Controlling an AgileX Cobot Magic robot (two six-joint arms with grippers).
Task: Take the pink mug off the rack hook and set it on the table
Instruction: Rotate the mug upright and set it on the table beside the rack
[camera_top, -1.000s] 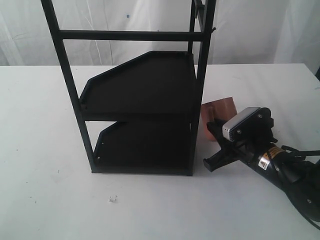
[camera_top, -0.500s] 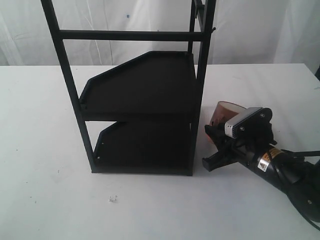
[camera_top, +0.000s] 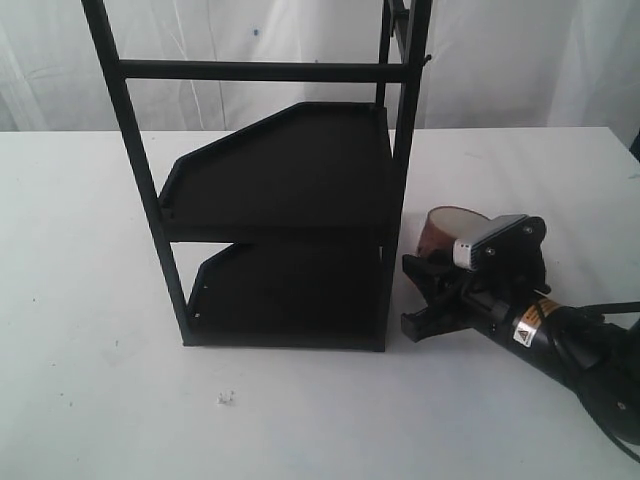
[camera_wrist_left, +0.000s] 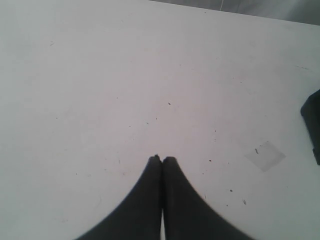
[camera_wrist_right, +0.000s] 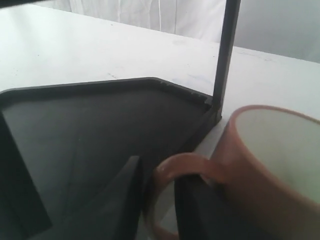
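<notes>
The pink mug (camera_top: 440, 228) is held slightly tilted over the white table (camera_top: 100, 320), just right of the black rack's right post. In the right wrist view the pink mug (camera_wrist_right: 270, 160) shows its cream inside, and its handle sits between my right gripper (camera_wrist_right: 160, 169) fingers. That right gripper (camera_top: 407, 295) lies low over the table and is opening to let go of the handle. The rack hook (camera_top: 428, 60), a short peg high on the right post, is bare. My left gripper (camera_wrist_left: 161, 158) is shut on nothing above the bare table (camera_wrist_left: 150, 75); it is out of the exterior view.
The tall black two-shelf rack (camera_top: 280, 180) stands mid-table with a crossbar (camera_top: 260, 71) near the top. Its lower shelf (camera_wrist_right: 100, 130) and a post (camera_wrist_right: 225, 55) are close to the mug. A small white scrap (camera_top: 226, 398) lies in front.
The mug went from tilted and held above the table to less tilted and slightly lower, still held by the gripper. The right gripper sank slightly with it. The rack has not moved.
</notes>
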